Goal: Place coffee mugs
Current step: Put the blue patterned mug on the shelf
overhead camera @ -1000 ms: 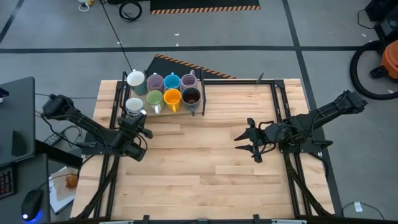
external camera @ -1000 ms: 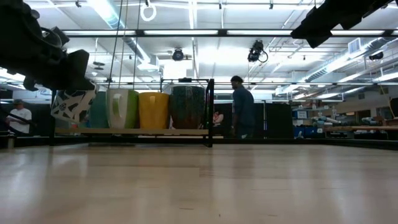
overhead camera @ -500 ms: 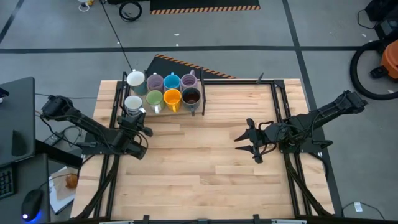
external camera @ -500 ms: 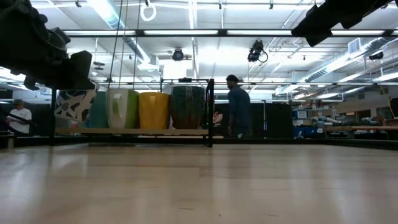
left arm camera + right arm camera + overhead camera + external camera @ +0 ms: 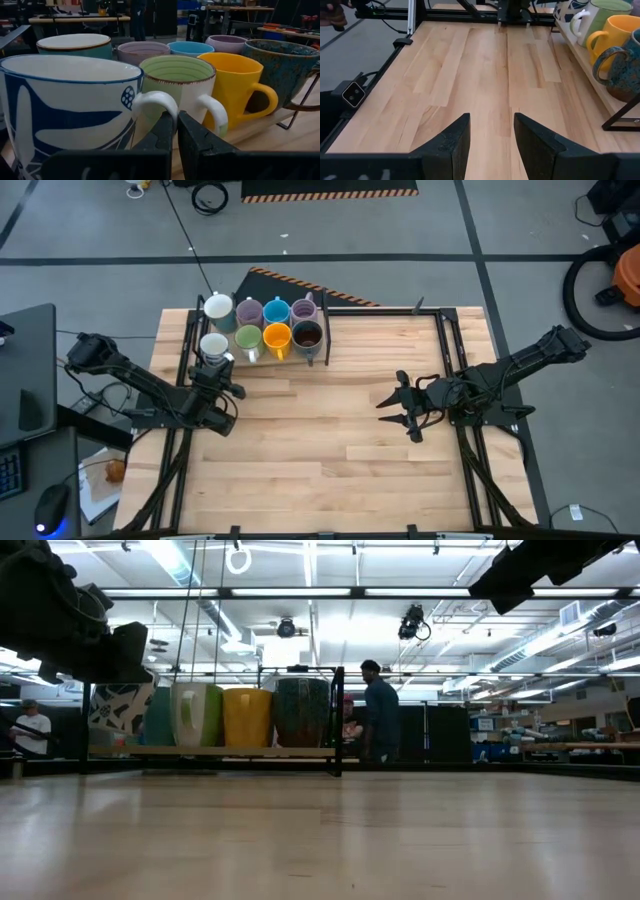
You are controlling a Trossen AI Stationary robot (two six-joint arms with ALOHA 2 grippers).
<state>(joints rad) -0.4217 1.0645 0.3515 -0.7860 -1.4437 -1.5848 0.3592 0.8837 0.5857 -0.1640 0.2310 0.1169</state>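
Left gripper (image 5: 175,131) at the table's (image 5: 330,430) far-left part, pressed together on the handle of the white mug (image 5: 70,105) with blue pattern; same mug at (image 5: 214,347) the left end of the rack (image 5: 318,350) and beside the green mug (image 5: 177,82)

Seen from above: 8 mugs grouped at the rack near the far edge. Far row, left to right: white (image 5: 218,307), lilac (image 5: 249,312), blue (image 5: 277,311), lilac (image 5: 304,310). Near row, left to right: patterned, green (image 5: 248,338), orange (image 5: 277,337), brown (image 5: 307,335). All upright, close together, mouths up

From table height: patterned mug (image 5: 118,708) lifted off the tabletop under the left arm; green (image 5: 196,714), orange (image 5: 247,716) and brown (image 5: 302,712) on the rack's shelf, side by side

Right gripper (image 5: 402,405) over the table's right-middle, well apart from the mugs; fingers (image 5: 451,142) spread, nothing between them, bare wood below. From its wrist: orange mug (image 5: 615,35) and brown mug (image 5: 625,62) on the shelf, handles turned toward the open table

Beyond the table: a person (image 5: 378,722) standing behind the rack, another person (image 5: 32,730) at far left
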